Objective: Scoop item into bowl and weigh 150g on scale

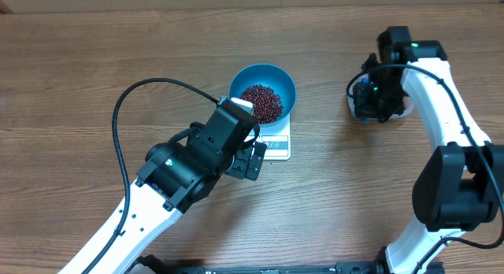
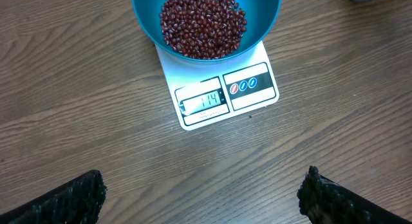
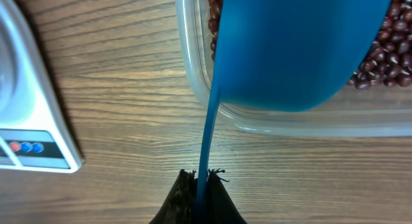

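Observation:
The bright blue bowl (image 1: 281, 83) stands on the white scale (image 1: 277, 148) and holds a heap of red-brown beans (image 1: 261, 102). In the left wrist view the beans (image 2: 203, 24) cover only part of the bowl's bottom, and the scale (image 2: 257, 60) shows 114 on its display. My left gripper (image 2: 203, 198) hovers just in front of the scale, open and empty. Over at the right, my right gripper (image 3: 203, 177) is shut on the thin handle of a blue scoop (image 3: 290, 50). The scoop hangs over a clear tub (image 3: 193, 63) of more beans (image 3: 386, 56).
A black cable (image 1: 118, 116) loops over the table left of my left arm. The clear tub (image 1: 406, 107) sits mostly hidden under my right wrist, a hand's width right of the scale. Bare wood lies all around.

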Controlling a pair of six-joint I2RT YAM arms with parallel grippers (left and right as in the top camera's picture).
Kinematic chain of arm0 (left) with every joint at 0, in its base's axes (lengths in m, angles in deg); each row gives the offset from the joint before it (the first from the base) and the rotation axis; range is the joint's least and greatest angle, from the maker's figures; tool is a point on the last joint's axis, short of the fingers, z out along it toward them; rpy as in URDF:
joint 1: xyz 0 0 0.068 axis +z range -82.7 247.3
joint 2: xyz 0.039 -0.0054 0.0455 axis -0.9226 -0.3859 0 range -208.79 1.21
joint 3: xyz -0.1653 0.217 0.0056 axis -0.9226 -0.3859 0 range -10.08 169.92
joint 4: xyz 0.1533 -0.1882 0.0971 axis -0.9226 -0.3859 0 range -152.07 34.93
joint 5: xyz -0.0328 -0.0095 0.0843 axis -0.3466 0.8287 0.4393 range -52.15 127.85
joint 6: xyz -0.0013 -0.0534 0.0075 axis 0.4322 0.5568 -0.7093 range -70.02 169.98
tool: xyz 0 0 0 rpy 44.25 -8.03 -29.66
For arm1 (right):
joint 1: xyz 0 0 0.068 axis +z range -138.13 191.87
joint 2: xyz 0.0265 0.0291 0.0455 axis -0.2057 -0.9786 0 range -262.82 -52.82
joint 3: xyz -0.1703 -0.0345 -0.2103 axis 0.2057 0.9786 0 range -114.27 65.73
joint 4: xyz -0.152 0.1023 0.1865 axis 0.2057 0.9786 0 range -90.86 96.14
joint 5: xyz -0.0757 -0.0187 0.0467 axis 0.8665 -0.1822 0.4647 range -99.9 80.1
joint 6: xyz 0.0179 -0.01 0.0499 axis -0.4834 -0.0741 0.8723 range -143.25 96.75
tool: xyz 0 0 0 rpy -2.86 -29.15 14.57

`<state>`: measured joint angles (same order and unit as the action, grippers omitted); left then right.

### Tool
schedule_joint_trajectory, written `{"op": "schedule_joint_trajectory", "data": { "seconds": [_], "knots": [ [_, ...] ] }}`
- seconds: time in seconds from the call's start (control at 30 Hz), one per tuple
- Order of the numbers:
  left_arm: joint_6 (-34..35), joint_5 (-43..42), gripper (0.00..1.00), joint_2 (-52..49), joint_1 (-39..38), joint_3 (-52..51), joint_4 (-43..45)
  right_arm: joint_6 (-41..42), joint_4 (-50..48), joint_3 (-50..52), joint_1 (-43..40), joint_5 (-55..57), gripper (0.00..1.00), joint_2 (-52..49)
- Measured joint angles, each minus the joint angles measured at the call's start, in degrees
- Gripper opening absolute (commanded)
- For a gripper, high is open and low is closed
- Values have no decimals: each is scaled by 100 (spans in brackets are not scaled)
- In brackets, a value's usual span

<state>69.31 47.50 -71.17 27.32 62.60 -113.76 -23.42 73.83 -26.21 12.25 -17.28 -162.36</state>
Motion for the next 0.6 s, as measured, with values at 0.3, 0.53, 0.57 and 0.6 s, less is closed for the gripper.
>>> {"op": "schedule_joint_trajectory", "data": {
  "seconds": [0.3, 0.53, 0.57, 0.6],
  "knots": [
    [-2, 0, 100, 0, 0, 0, 0, -616, 101, 0, -542, -935, 4, 0],
    [0, 0, 100, 0, 0, 0, 0, -844, 138, 0, -699, -1191, 4, 0],
    [0, 0, 99, 0, 0, 0, 0, -868, 138, 0, -717, -1222, 4, 0],
    [0, 0, 100, 0, 0, 0, 0, -881, 138, 0, -737, -1255, 4, 0]
  ]
}}
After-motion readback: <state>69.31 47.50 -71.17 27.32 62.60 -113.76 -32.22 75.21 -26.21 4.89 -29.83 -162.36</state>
